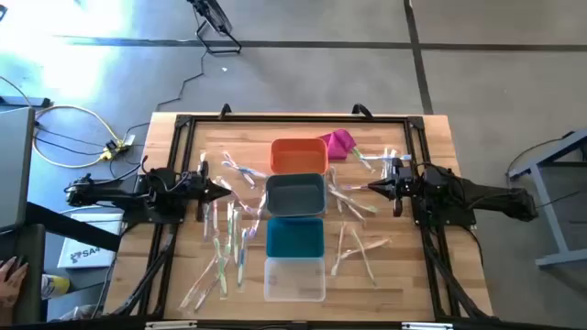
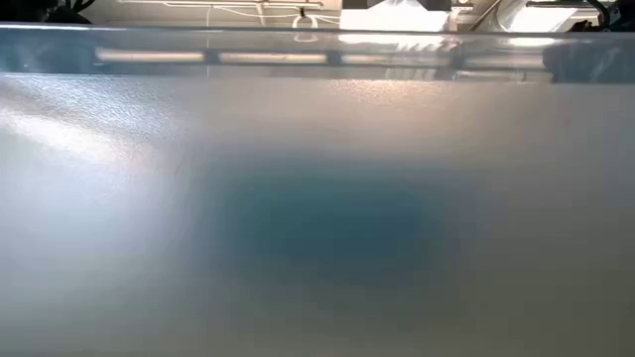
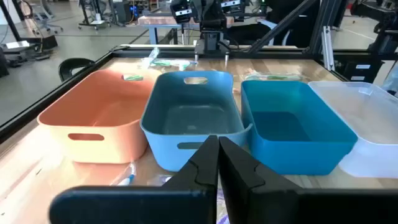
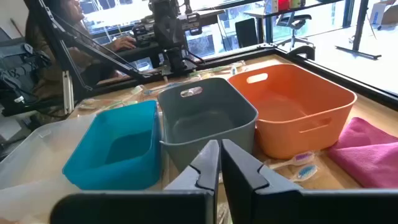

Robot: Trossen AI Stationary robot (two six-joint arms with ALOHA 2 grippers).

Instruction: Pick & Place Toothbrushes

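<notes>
Nearest the low camera is the frosted wall of the clear bin (image 2: 317, 198), filling almost that whole view, with a teal blur showing through it. From above, 4 bins stand in a touching row down the middle of the wooden table (image 1: 440, 128): the orange bin (image 1: 298, 155) at the far end, then the grey bin (image 1: 295, 195), the teal bin (image 1: 295, 237) and the clear bin nearest the front edge. All 4 look empty in the wrist views.

The left gripper (image 1: 227, 189) hovers at about rim height on the left side of the grey bin, its jaws clenched together on nothing; its 2 dark fingers (image 3: 205, 165) meet in front of that bin. The right gripper (image 1: 371, 188) faces it from the other side of the same bin, also pressed closed and holding nothing.

The toothbrushes (image 1: 229, 234) lie scattered flat on the table in their glossy wrappers, none in a bin: 1 loose group spreads on the left of the row, from beside the orange bin down past the clear bin, and another group (image 1: 353, 243) lies on the right. A magenta cloth (image 1: 338, 143) rests just beside the orange bin's right far corner, and a wrapped brush (image 4: 298, 158) lies at that bin's foot
</notes>
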